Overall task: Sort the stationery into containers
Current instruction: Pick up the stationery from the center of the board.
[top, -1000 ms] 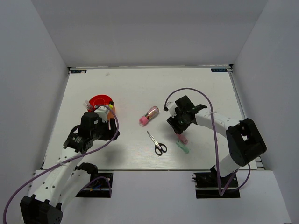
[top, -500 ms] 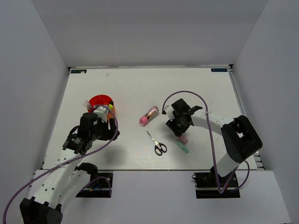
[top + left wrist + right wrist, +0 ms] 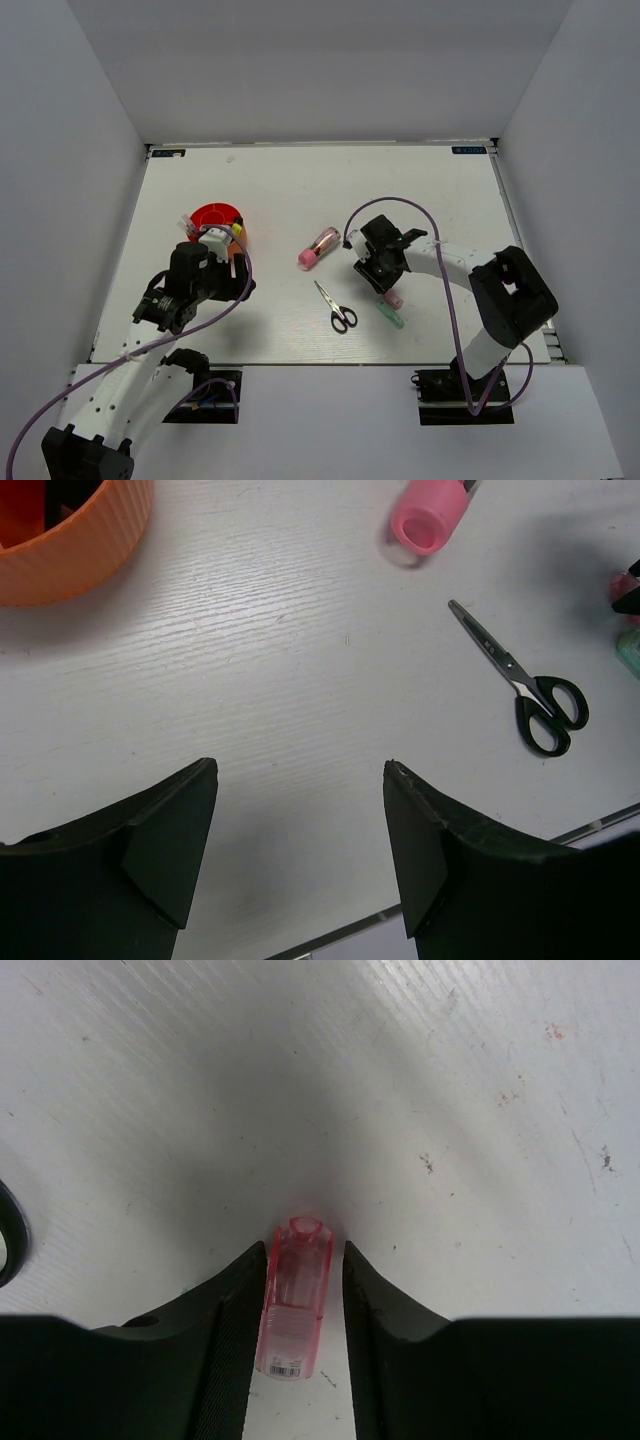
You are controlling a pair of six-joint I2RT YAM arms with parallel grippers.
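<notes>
My right pincer (image 3: 302, 1248) stands at a slot barely wider than the pink capsule (image 3: 295, 1300) lying on the tabletop (image 3: 450, 1110) between its fingers, a sliver of gap showing, while my left pincer (image 3: 300, 780) gapes wide, empty

Left fingers (image 3: 160, 830) gape wide; right fingers (image 3: 225, 1350) stand narrowly parted.
</notes>
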